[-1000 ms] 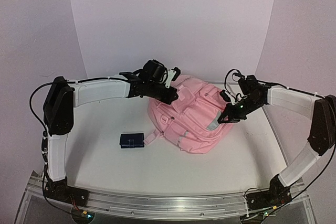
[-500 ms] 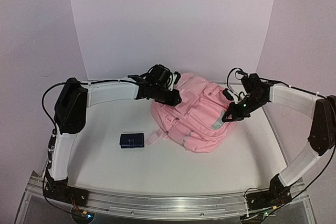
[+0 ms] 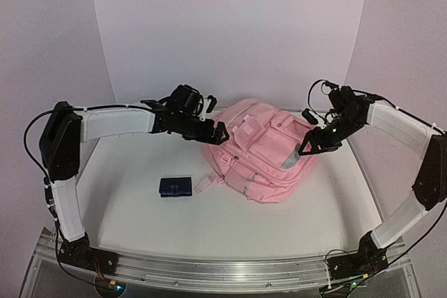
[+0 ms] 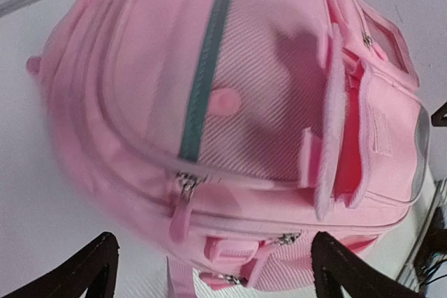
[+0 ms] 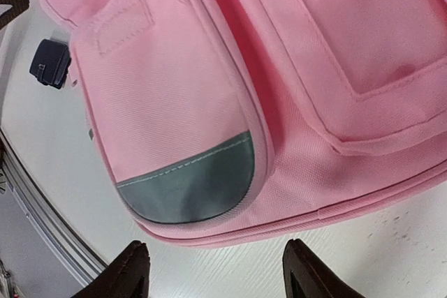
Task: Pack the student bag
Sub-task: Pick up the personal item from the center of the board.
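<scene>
Left gripper (image 3: 218,132) and right gripper (image 3: 307,148) gape empty at the bag's (image 3: 262,162) ten and three o'clock. Zips (image 4: 183,185) look shut; forcing the wallet (image 3: 174,186) in would just shove the bag.

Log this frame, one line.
left end effector: open, empty | right end effector: open, empty | student bag: on table, between both | dark blue pouch: outside bag

Pouch (image 3: 175,186) L of bag (image 3: 260,164)
</scene>
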`<action>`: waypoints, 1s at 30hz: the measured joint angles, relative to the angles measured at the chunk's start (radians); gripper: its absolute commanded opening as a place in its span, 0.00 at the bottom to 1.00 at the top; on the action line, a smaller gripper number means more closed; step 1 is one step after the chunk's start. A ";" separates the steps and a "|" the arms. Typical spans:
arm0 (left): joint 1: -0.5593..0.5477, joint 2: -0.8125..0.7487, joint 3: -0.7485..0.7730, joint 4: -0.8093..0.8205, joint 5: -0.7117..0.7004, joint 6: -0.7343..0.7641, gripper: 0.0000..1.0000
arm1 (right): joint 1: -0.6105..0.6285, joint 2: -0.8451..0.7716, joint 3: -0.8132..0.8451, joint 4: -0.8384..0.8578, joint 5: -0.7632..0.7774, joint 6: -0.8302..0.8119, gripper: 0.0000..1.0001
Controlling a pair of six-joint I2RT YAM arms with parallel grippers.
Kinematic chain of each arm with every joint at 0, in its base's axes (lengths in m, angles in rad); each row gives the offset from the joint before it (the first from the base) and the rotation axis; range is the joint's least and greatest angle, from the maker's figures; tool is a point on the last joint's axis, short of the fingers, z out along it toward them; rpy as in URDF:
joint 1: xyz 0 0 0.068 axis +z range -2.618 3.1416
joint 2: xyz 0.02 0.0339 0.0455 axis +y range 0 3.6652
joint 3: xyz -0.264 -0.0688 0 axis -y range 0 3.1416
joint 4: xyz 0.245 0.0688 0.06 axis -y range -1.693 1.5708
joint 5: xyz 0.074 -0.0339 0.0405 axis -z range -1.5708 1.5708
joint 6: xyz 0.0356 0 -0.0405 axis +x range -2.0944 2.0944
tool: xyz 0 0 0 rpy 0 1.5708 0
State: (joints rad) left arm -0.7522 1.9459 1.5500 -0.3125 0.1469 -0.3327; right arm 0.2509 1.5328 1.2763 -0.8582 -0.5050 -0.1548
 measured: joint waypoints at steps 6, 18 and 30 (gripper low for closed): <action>0.024 -0.227 -0.279 0.054 -0.012 -0.117 1.00 | 0.001 -0.011 0.095 -0.018 -0.019 -0.008 0.78; 0.089 -0.594 -0.843 0.122 -0.088 -0.481 0.97 | 0.103 0.051 0.150 -0.016 -0.064 -0.007 0.81; 0.163 -0.650 -1.016 0.212 -0.072 -0.633 0.65 | 0.183 0.111 0.162 -0.003 -0.130 0.010 0.83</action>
State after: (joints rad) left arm -0.5894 1.2963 0.5339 -0.1010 0.0753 -0.9652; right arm 0.4335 1.6440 1.4384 -0.8611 -0.6352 -0.1453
